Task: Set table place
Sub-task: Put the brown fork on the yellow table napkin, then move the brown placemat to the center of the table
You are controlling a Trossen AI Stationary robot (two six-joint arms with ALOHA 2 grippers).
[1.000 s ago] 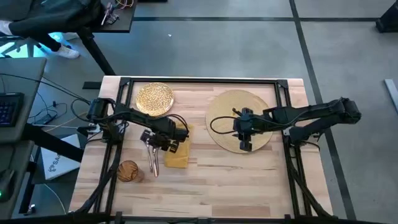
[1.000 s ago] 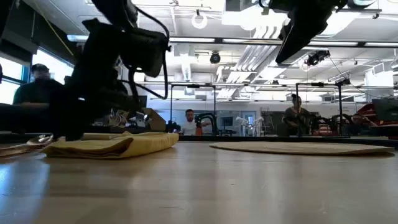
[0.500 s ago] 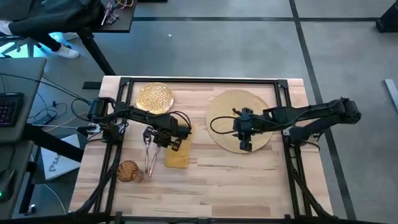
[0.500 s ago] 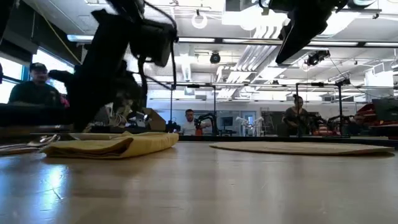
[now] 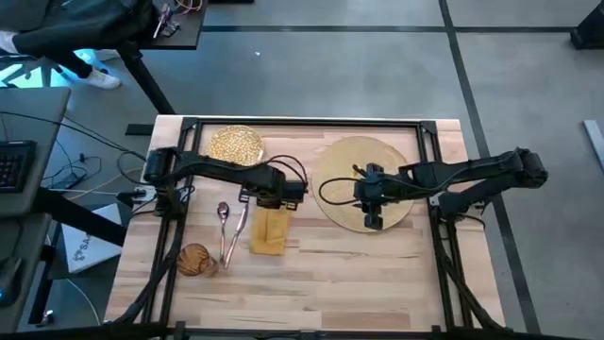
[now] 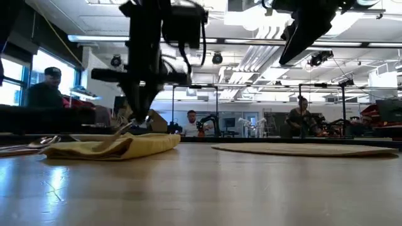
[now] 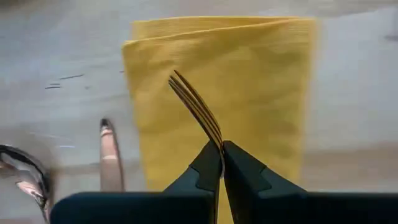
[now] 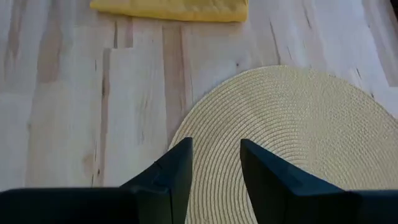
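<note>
Left wrist view: pincer (image 7: 222, 163) clamping fork (image 7: 194, 107)

Light-wood plank bench (image 5: 377, 260) framed by a black rail. Round straw-coloured woven mat (image 5: 340, 165) lies flat on the bench's right half. Glittery gold plate (image 5: 234, 144) sits at the far left corner, apart from the mat. Folded mustard-yellow napkin (image 5: 268, 231) lies flat between plate and mat, nearer the front. Fork (image 7: 196, 109), clamped by its handle in the left tool (image 7: 222, 155), is held above the napkin, tines pointing away from the tool. Spoon (image 5: 224, 217) and a second slim metal utensil (image 5: 238, 227) lie side by side just left of the napkin. Amber glass tumbler (image 5: 193, 259) stands near the front left, beside the cutlery handles.
</note>
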